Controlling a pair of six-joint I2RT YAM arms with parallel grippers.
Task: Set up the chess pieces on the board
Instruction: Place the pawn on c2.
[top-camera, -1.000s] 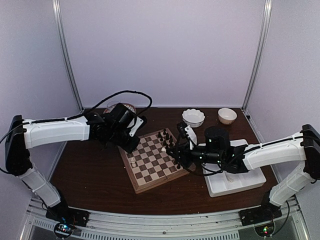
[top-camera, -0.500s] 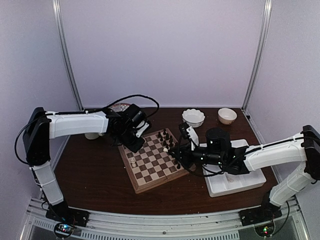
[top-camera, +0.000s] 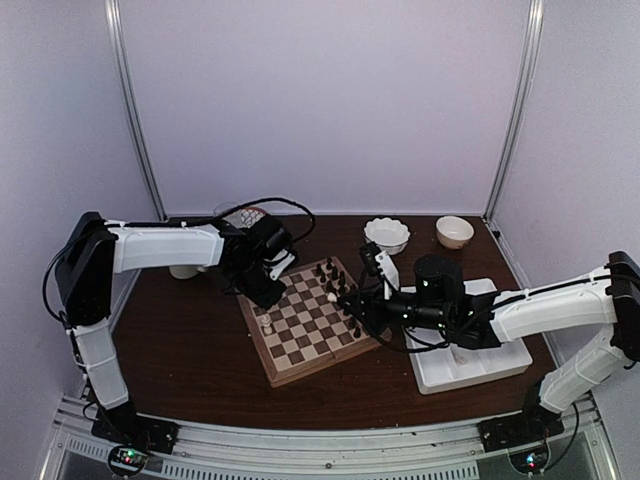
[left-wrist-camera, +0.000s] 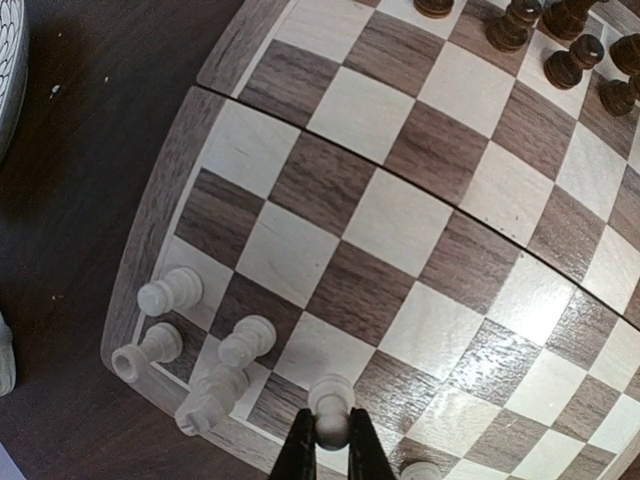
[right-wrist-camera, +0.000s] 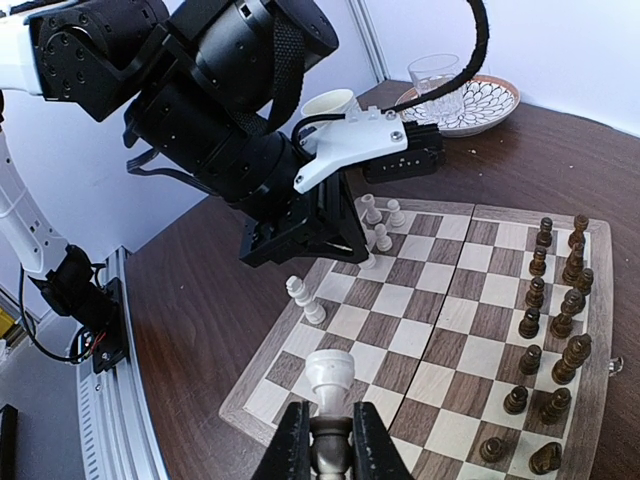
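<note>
Chess pieces (left-wrist-camera: 247, 340) cluster at seven o'clock on the board (left-wrist-camera: 400, 230) (left wrist view). The left gripper (left-wrist-camera: 331, 437) pinches one pawn (left-wrist-camera: 331, 400) and the right gripper (right-wrist-camera: 328, 437) pinches another cream piece (right-wrist-camera: 328, 372), jaws nearly closed.

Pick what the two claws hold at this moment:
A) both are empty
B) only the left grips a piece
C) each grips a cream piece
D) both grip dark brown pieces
C: the left claw is shut on a cream pawn low over the board, and the right claw is shut on a cream piece.
</note>
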